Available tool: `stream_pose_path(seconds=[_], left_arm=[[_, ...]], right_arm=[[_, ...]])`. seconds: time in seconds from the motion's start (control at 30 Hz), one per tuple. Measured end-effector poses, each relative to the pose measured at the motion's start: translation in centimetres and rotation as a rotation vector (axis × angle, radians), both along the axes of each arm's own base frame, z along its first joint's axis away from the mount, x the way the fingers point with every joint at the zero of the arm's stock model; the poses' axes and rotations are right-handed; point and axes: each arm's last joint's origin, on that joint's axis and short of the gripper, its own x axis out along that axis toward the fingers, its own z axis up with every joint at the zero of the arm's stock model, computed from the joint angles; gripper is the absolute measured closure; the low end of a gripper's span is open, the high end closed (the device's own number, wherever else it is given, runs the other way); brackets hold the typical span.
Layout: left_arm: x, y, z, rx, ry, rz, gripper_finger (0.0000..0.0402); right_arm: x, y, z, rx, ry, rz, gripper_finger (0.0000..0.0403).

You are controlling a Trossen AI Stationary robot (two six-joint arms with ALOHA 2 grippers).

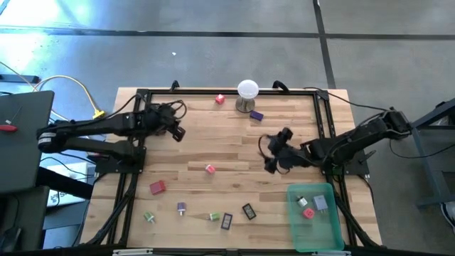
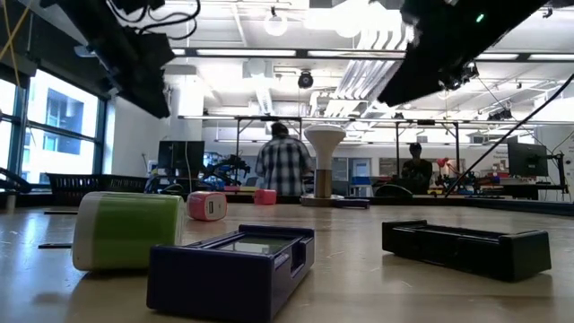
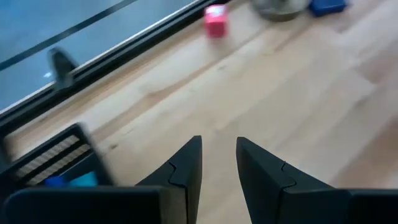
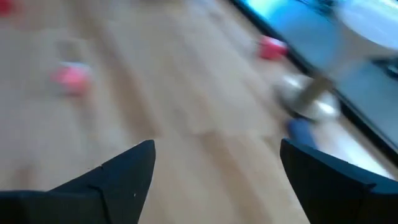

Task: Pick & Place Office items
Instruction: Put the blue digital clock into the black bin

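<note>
High view: a few office items (image 1: 308, 207) lie in the green bin (image 1: 334, 231); about ten more dot the worktop (image 1: 227, 142). Right gripper (image 1: 272, 153) hovers mid-worktop, jaws wide and empty; left gripper (image 1: 175, 122) moves over the far-left part, jaws narrowly apart, empty.

Robotics lab or open workshop floor. Light wooden table (image 1: 234, 153) edged by a black metal frame (image 1: 323, 114), on grey polished concrete floor (image 1: 213, 43). Beyond it: exposed ceiling ducts (image 2: 359, 76), strip lights, tall windows (image 2: 54, 117), monitor-laden workbenches (image 2: 525, 161), person in plaid shirt (image 2: 284, 166) standing.
</note>
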Motion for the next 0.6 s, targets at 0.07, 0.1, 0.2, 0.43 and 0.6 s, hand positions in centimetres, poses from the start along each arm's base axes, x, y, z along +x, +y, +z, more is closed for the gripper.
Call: stream_pose_path(seconds=[0.07,0.1,0.2,0.43,0.6], left_arm=[[0.4,-0.7,0.1,0.004,-0.022,-0.045,0.0309],[0.6,-1.0,0.1,0.005,-0.031,-0.067,0.0309],[1.0,-1.9,0.3,0.005,-0.053,-0.123,0.0309],[1.2,-3.3,0.3,0.002,-0.054,-0.204,0.027],[1.3,-4.1,0.3,0.002,-0.06,-0.248,0.021]], right_arm=[[0.1,-1.6,-0.1,0.007,0.014,-0.073,0.0074],[0.2,-2.4,-0.2,0.024,0.02,-0.093,0.0077],[0.5,-5.0,-0.5,0.113,0.03,-0.128,0.0088],[1.6,-9.7,-2.3,0.212,0.069,-0.17,0.0104],[2.6,-11.9,-4.3,0.25,0.08,-0.186,0.0103]])
